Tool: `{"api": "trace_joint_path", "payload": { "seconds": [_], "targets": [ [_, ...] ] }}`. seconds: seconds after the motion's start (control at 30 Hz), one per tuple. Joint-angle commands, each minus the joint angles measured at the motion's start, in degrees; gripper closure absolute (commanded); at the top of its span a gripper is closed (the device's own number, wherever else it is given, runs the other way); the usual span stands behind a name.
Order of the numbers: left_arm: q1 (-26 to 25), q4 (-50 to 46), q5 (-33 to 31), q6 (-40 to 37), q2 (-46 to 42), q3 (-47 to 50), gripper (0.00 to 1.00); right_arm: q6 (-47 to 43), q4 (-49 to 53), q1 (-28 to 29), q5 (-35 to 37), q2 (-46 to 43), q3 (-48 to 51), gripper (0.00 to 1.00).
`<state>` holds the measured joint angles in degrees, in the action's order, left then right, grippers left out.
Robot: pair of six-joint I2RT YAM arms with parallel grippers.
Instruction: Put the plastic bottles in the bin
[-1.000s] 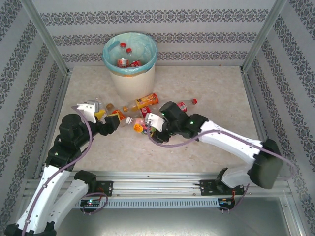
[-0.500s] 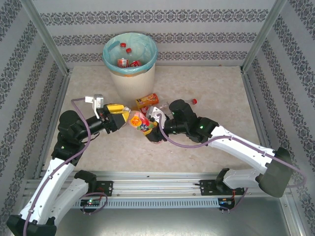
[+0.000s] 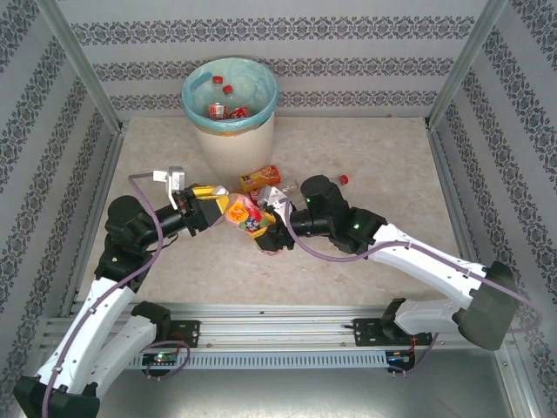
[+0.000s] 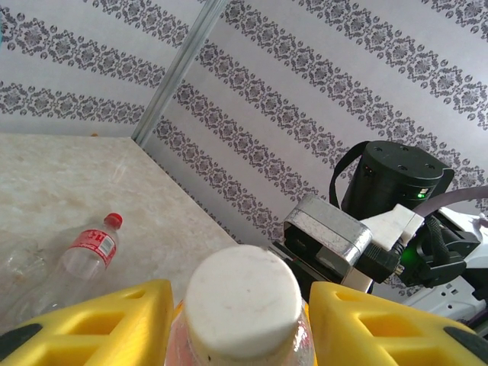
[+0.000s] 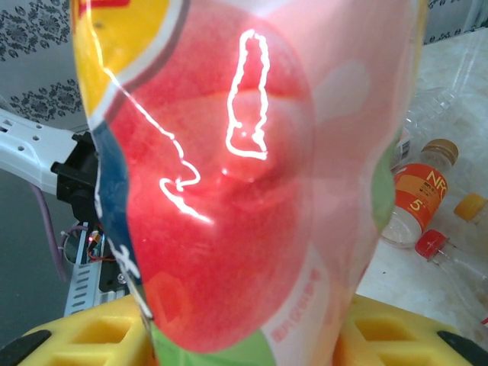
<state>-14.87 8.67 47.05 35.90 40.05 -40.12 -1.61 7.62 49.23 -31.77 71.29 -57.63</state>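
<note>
Right hand (image 3: 268, 225) is clamped on the pink-labelled bottle (image 3: 246, 214), well short of the bin (image 3: 233, 144). Left hand (image 4: 240, 324) straddles its white cap (image 4: 242, 293), grip unclear. Two hands tugging apart could twist it loose onto the counter (image 3: 374, 157).

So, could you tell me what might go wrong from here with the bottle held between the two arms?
1. The right gripper squeezes the pink-and-yellow-labelled clear plastic bottle, denting its label, while the left gripper has its yellow fingers either side of the white cap. If both arms pull, it could twist loose and drop.
2. An orange-labelled bottle and a red-capped clear bottle lie on the marble-patterned table near the arms. A swing toward the cream-white round bin could sweep them aside.
</note>
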Motion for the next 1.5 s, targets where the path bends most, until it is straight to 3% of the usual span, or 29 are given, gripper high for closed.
{"api": "trace_joint_path", "payload": {
  "seconds": [0.0,0.27,0.4,0.43,0.47,0.53,0.57,0.63,0.73,0.8,0.83,0.93,1.03,1.13,1.33,1.47],
  "targets": [
    [0.25,4.07,1.91,0.84,0.02,-0.14,0.50,0.96,-3.21,-0.37,-2.71,-0.40,0.66,0.54],
    [0.28,5.20,0.65,1.35,0.28,0.56,0.71,0.92,-3.16,-0.10,-3.40,-0.23,1.01,0.53],
    [0.22,6.27,-1.27,1.89,-0.40,0.52,0.75,0.86,-3.02,-0.10,-2.56,-0.27,1.29,0.52],
    [0.25,6.32,-1.81,1.94,-0.50,0.39,0.74,0.90,-2.95,-0.10,-2.59,-0.19,1.32,0.52],
    [0.21,6.49,-2.29,2.03,-0.50,0.33,0.68,0.74,-2.92,-0.08,-2.75,-0.13,1.37,0.53],
    [0.28,6.88,-3.28,2.46,-0.33,0.45,0.40,1.04,-2.89,-0.10,-3.48,0.06,1.28,0.53],
    [0.24,7.32,-3.76,2.87,-0.17,0.60,0.38,1.08,-2.92,-0.09,-4.01,0.08,1.27,0.53],
    [0.26,8.72,-3.49,3.74,0.31,0.96,0.42,1.17,-2.90,-0.01,-4.26,0.08,1.23,0.54],
    [0.23,9.52,-2.68,4.39,1.13,0.93,0.59,1.33,-2.87,0.07,-4.12,-0.34,1.48,0.54],
    [0.27,9.40,-2.46,4.35,1.09,0.83,0.62,1.34,-2.88,0.07,-3.83,-0.75,1.72,0.54],
    [0.26,9.33,-2.38,4.36,1.04,0.88,0.60,1.31,-2.88,0.07,-3.74,-0.88,1.77,0.54],
    [0.21,9.14,-1.06,4.86,1.16,0.72,0.39,1.35,-3.11,0.07,-3.46,-0.97,1.78,0.53],
    [0.18,7.76,0.17,4.27,1.26,0.52,0.33,1.67,-3.61,0.07,-3.39,-0.76,1.63,0.53],
    [0.02,5.58,0.41,3.35,1.18,0.40,0.34,1.76,-3.89,0.07,-3.34,-0.54,1.29,0.53],
    [-0.34,5.39,1.77,3.01,1.26,0.44,0.51,2.00,-3.95,0.07,-3.45,-0.10,0.82,0.53],
    [-0.61,5.64,1.71,3.03,1.53,0.46,0.51,2.13,-4.06,0.16,-3.56,-0.01,0.74,0.53]
  ]
}}
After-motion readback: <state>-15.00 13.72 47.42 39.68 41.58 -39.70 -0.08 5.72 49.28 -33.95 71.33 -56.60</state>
